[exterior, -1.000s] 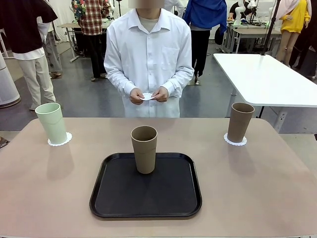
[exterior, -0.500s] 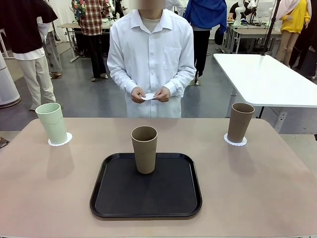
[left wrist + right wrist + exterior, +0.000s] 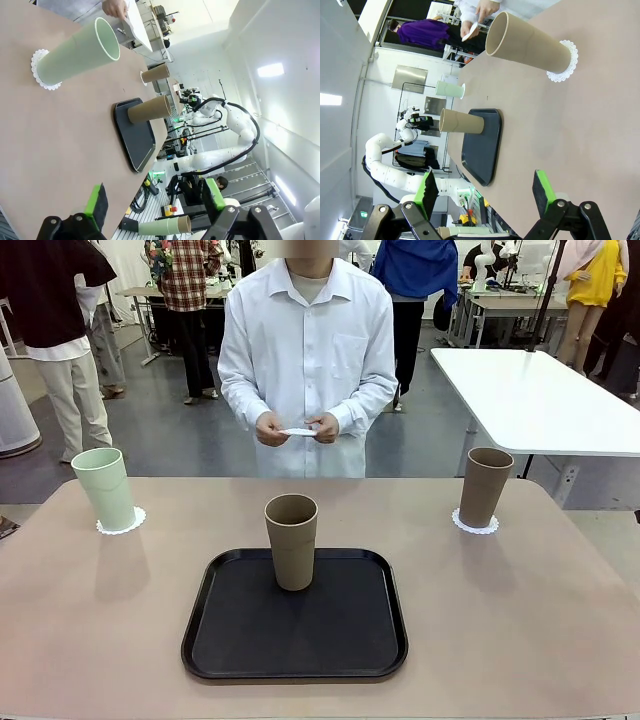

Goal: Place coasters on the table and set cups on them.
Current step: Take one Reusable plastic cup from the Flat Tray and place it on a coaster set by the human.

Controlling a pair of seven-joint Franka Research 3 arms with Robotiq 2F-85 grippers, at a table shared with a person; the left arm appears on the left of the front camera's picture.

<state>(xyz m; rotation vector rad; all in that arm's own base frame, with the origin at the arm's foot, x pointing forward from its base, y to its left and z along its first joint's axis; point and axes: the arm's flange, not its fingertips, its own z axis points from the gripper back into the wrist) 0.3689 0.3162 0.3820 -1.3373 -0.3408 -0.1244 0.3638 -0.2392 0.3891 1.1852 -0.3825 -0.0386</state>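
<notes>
1. Across the near scene spreads the beige surface [image 3: 90,640], with a person [image 3: 307,350] in a white shirt standing at its far edge.
2. A black tray [image 3: 250,640] lies on the surface, centred on the near side.
3. The robot's left hand [image 3: 155,197] hangs well apart from the cups, its green-padded fingers spread wide around nothing. The right hand [image 3: 486,189] is equally spread and empty.
4. The mint-green cup [image 3: 104,487] stands upright at far left on the left coaster [image 3: 121,527]. The right tan cup [image 3: 485,486] stands upright at far right on the right coaster [image 3: 474,526]. The middle tan cup [image 3: 291,540] stands directly on the tray.
5. The third coaster [image 3: 298,431] is pinched between the person's hands [image 3: 271,428], above the surface.
</notes>
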